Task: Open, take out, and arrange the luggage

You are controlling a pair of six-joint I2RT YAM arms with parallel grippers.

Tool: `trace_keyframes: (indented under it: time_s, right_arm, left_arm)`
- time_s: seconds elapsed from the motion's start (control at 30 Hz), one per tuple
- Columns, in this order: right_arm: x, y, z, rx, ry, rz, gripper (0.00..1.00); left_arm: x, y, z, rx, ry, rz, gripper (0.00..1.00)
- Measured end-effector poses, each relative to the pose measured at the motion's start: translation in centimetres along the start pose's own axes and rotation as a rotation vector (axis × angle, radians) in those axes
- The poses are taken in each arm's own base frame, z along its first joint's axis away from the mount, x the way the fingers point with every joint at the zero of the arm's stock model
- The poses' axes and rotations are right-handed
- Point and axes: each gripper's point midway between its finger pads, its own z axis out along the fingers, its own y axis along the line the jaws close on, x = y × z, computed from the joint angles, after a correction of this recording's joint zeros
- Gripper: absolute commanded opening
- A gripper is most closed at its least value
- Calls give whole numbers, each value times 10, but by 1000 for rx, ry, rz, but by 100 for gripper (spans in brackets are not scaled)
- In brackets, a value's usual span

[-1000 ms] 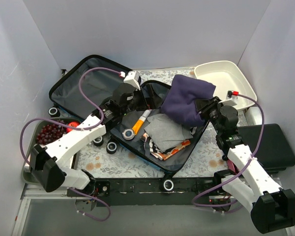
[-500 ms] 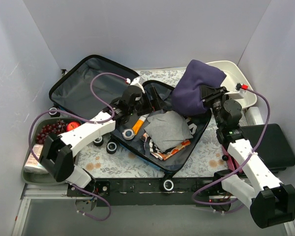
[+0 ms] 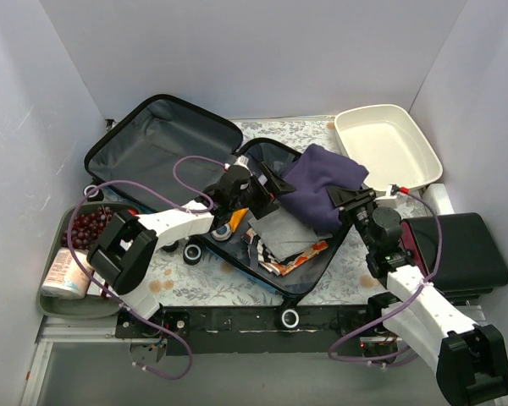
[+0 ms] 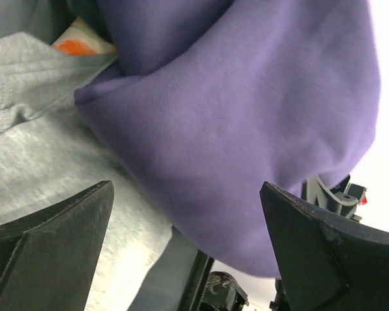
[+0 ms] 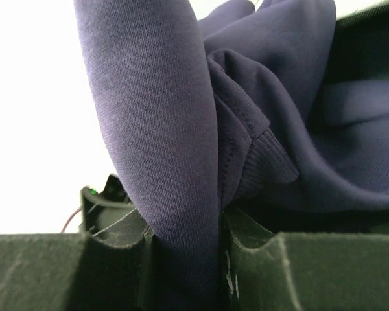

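Right fingers clenched on a fold of the purple sweater. Left fingers spread wide, empty, over the grey shirt beside it. Luggage lies open on the desk, clothes inside.

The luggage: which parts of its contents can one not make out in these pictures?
- Top external: the purple garment, held by the right pincer, covers the far right of the luggage; the left arm hides part of its left side.
- Left wrist: the garment and grey cloth fill the view.
- Right wrist: the background is washed out white.
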Motion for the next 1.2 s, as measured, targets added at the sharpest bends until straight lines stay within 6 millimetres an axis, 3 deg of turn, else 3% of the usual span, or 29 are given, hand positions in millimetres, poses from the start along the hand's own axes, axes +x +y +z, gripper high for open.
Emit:
trace_keyframes:
  time_s: [0.2, 0.27, 0.57, 0.6, 0.63, 0.7, 0.73, 0.77, 0.83, 0.87, 0.97, 1.2]
  right_arm:
    - [39, 3, -17, -32, 118, 145, 1]
    - [45, 5, -24, -41, 138, 175, 1]
    - [46, -6, -34, 15, 129, 264, 1]
    - [47, -10, -34, 33, 130, 267, 1]
    - [48, -12, -34, 40, 131, 268, 5]
    - [49, -17, -34, 58, 135, 265, 20]
    - [51, -20, -34, 71, 139, 260, 30]
    - [52, -24, -34, 85, 143, 249, 48]
    - [54, -34, -36, 127, 151, 207, 61]
    - [55, -39, -37, 159, 158, 164, 73]
    - [48, -33, -39, 205, 167, 35, 88]
    - [11, -22, -53, 342, 192, -430, 93]
  left_arm:
    - [22, 50, 3, -35, 45, -68, 98]
    - [26, 56, 2, -29, 48, -73, 98]
    - [22, 24, 6, 65, 1, -11, 98]
    - [21, 21, 8, 71, -1, -6, 92]
    - [19, 18, 10, 77, -2, -1, 77]
    - [18, 16, 15, 76, -3, 10, 52]
    - [17, 17, 18, 70, -6, 13, 45]
    - [17, 19, 20, 61, -8, 15, 28]
    - [16, 27, 22, 29, -13, 28, 11]
    - [15, 31, 23, 11, -19, 35, 0]
    - [10, 37, 24, -39, -38, 51, 0]
    - [5, 29, 27, -101, -50, 95, 0]
